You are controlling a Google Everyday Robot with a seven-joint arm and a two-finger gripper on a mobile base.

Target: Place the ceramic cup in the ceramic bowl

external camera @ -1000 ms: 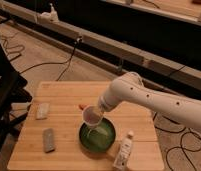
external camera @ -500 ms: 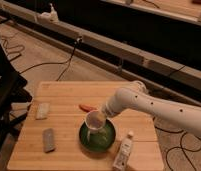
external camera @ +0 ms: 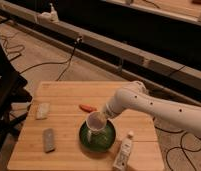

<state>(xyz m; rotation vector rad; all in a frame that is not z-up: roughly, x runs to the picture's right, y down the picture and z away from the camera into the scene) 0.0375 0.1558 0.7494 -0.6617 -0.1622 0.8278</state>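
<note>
Surroundings: I note a white tube [external camera: 124,152] right of the ceramic bowl [external camera: 97,136], an orange item [external camera: 87,107] beyond it.
Arm: reaches in from the right.
Gripper [external camera: 105,113]: holds the ceramic cup [external camera: 96,121] tilted over the bowl.

Smooth white arm [external camera: 159,106], dark rivets

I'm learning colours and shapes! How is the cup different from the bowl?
The ceramic cup is pale white; the ceramic bowl is dark green. The cup is narrow, the bowl much wider. The cup is tilted at the gripper, over the bowl; the bowl sits flat on the wooden table. Both are round.
</note>
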